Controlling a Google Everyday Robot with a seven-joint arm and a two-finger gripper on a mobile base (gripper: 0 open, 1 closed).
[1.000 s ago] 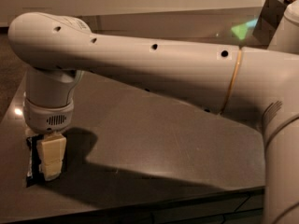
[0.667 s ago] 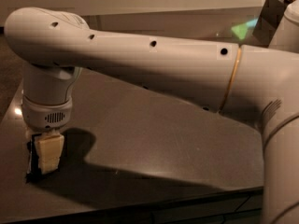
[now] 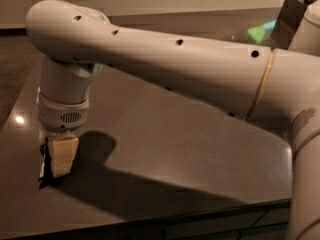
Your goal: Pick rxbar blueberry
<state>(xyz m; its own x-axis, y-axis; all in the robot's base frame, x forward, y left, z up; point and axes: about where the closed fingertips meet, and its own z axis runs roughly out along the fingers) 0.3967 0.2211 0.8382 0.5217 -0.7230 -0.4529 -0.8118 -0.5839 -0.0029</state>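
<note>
My gripper (image 3: pixel 56 159) hangs down at a slant from the wrist at the left front of the dark table (image 3: pixel 165 149). A thin dark flat thing, the rxbar blueberry (image 3: pixel 44 165), stands on edge against the left side of the pale finger pad (image 3: pixel 64 155). It reaches a little below the pad. Its lower end is at or just above the table top. Its lettering and label do not show. The gripper looks shut on it.
My pale arm (image 3: pixel 190 69) spans the view from the right side to the left above the table. The table's front edge (image 3: pixel 150 221) runs close below the gripper. A dark box-like object (image 3: pixel 290 19) stands at the back right.
The arm and gripper have risen a little, and the dark bar has stayed at the gripper's left side and come up with it.
</note>
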